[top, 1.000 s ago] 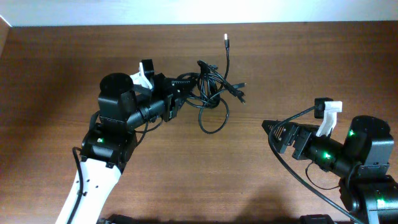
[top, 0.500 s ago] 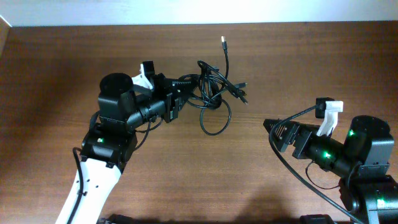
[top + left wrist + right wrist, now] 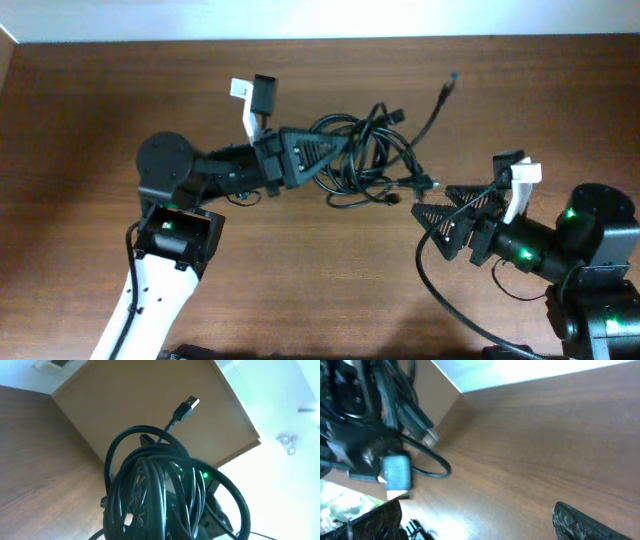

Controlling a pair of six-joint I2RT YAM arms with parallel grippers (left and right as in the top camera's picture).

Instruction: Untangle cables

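The cables (image 3: pixel 365 155) are one knotted black bundle, held up off the table. My left gripper (image 3: pixel 318 152) is shut on the bundle's left side. A free cord ends in a plug (image 3: pixel 450 78) at the upper right, and short plug ends (image 3: pixel 425 183) hang at the lower right. In the left wrist view the bundle (image 3: pixel 160 485) fills the middle and hides the fingers, and a USB plug (image 3: pixel 189 406) sticks up. My right gripper (image 3: pixel 432 203) is open and empty just right of the hanging plug ends. In the right wrist view its fingers (image 3: pixel 585 522) stand wide apart, with the bundle (image 3: pixel 385 395) at the upper left.
The brown wooden table (image 3: pixel 330 280) lies under both arms, with a pale wall along its far edge (image 3: pixel 320 38). The left arm's wrist camera block (image 3: pixel 262 95) stands above the gripper. A thick black wire (image 3: pixel 440 300) loops from the right arm.
My left gripper has lifted the bundle and swung it right, so the cords now hang toward the right arm. My right gripper has barely moved, and is now close to the hanging plug ends.
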